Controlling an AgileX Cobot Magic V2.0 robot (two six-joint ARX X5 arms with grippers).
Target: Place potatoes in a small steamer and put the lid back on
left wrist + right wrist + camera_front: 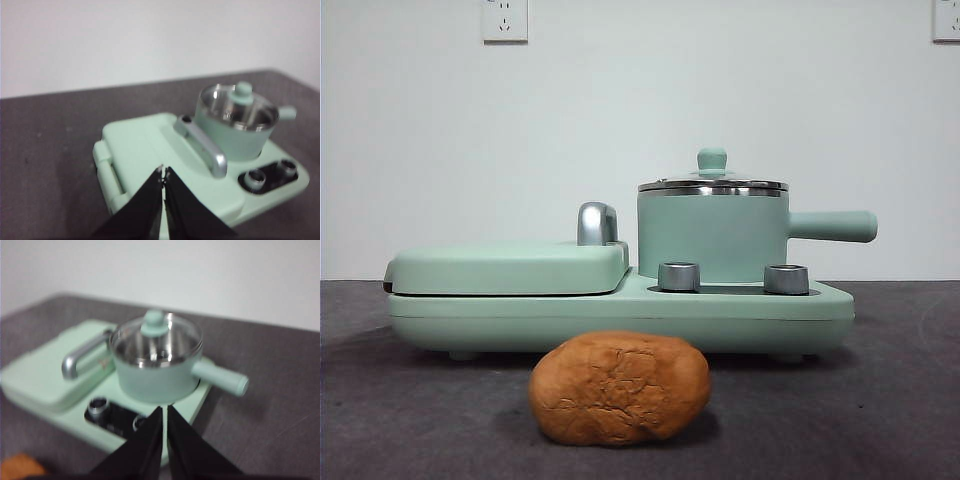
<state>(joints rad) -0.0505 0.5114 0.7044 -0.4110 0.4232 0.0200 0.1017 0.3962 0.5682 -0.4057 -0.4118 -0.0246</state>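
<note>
An orange-brown bread roll with cracked crust lies on the dark table in front of the cooker base; a sliver of this roll (20, 467) shows in the right wrist view. The small mint-green steamer (712, 238) stands on the right half of the base, its handle pointing right, with the glass lid (712, 183) resting on its rim. My left gripper (164, 171) hangs shut in front of the flat grill plate. My right gripper (164, 410) is shut too, hovering in front of the steamer (157, 375) and its lid (155, 337). Neither gripper appears in the front view.
The mint-green cooker base (620, 315) carries a closed hinged grill plate (505, 268) with a steel handle (597, 224) on its left half. Two steel knobs (679, 276) sit in front of the steamer. A white wall stands behind.
</note>
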